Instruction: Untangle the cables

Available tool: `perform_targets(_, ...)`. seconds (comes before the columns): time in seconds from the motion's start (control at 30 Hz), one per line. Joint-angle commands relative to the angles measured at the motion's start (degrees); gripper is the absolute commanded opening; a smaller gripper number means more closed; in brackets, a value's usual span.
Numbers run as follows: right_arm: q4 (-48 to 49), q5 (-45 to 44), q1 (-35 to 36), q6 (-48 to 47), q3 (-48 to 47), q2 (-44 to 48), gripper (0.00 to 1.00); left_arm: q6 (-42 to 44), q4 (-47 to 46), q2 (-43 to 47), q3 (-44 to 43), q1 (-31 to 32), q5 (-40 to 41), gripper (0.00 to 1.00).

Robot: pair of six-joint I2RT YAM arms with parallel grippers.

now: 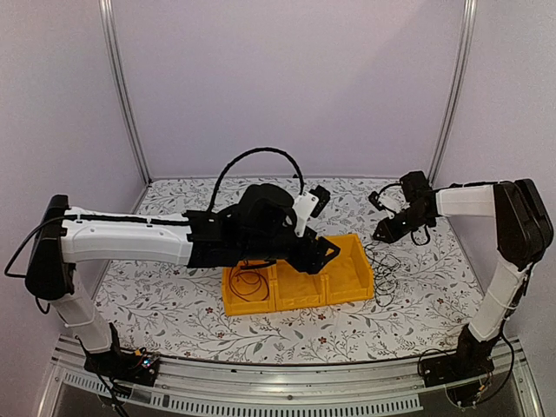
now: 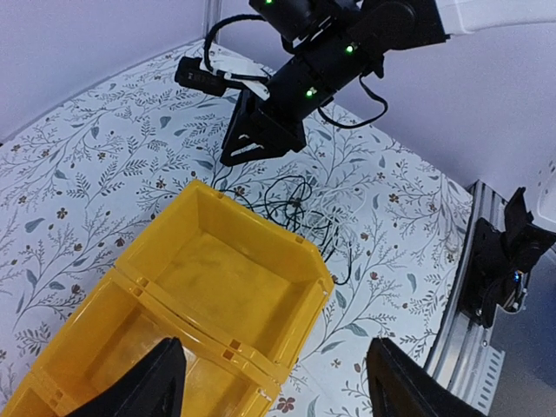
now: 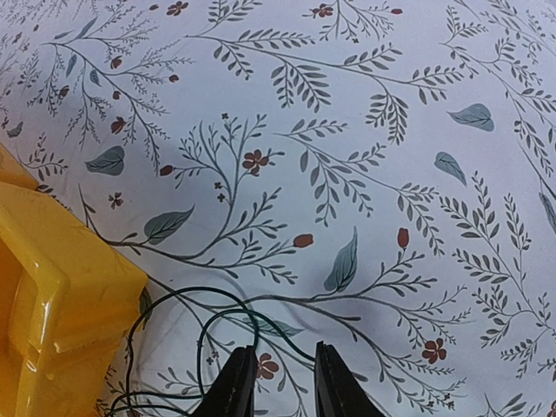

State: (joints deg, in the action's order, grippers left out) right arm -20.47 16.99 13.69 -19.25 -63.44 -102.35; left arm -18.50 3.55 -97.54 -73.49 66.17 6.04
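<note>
A tangle of thin dark cables (image 1: 380,265) lies on the flowered table just right of the yellow bin (image 1: 356,280). One thin reddish loop (image 1: 250,283) rests in the bin's left compartment. My left gripper (image 1: 328,252) hovers over the bin's right half, open and holding nothing; its wrist view shows the jaws (image 2: 274,343) wide apart above bare yellow compartments, with the cables (image 2: 295,204) beyond. My right gripper (image 1: 382,233) hangs low over the tangle's far side. Its fingers (image 3: 282,347) stand a little apart, and a green cable (image 3: 208,326) curves across the gap between them.
The bin's corner (image 3: 52,287) sits close to the left of the right gripper. A metal rail (image 2: 473,287) with the right arm's base runs along the near table edge. Frame posts (image 1: 126,95) stand at the back corners.
</note>
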Motion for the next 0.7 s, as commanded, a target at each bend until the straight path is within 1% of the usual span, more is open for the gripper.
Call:
perform_targets(0.0, 1.84, -1.0, -0.27, 0.67, -0.78, -0.72, 0.27, -0.12, -1.16, -0.94, -2.07, 1.36, 0.81, 0.73)
perform_targets(0.03, 1.98, -1.31, -0.27, 0.94, -0.77, -0.7, 0.27, -0.06, -1.24, -0.98, -2.17, 1.38, 0.79, 0.73)
perform_targets(0.2, 3.45, -3.84, -0.25, 0.96, -0.14, 1.24, 0.33, -0.02, -1.18, -1.29, -2.34, 1.92, 1.04, 0.73)
perform_targets(0.4, 7.15, -7.39, -0.83, 1.2, 2.21, 6.07, 0.35, 0.11, -1.18, -1.96, -2.91, 2.13, 1.05, 0.73)
perform_targets(0.5, 6.34, -6.2, -1.06, 1.31, 2.03, 5.93, 0.35, 0.44, -1.03, -2.87, -3.59, 2.12, 0.78, 0.73)
perform_targets(0.67, 4.2, -0.72, -1.04, 0.99, 1.57, 2.23, 0.35, 0.53, -1.0, -3.85, -4.76, 2.36, 0.52, 0.73)
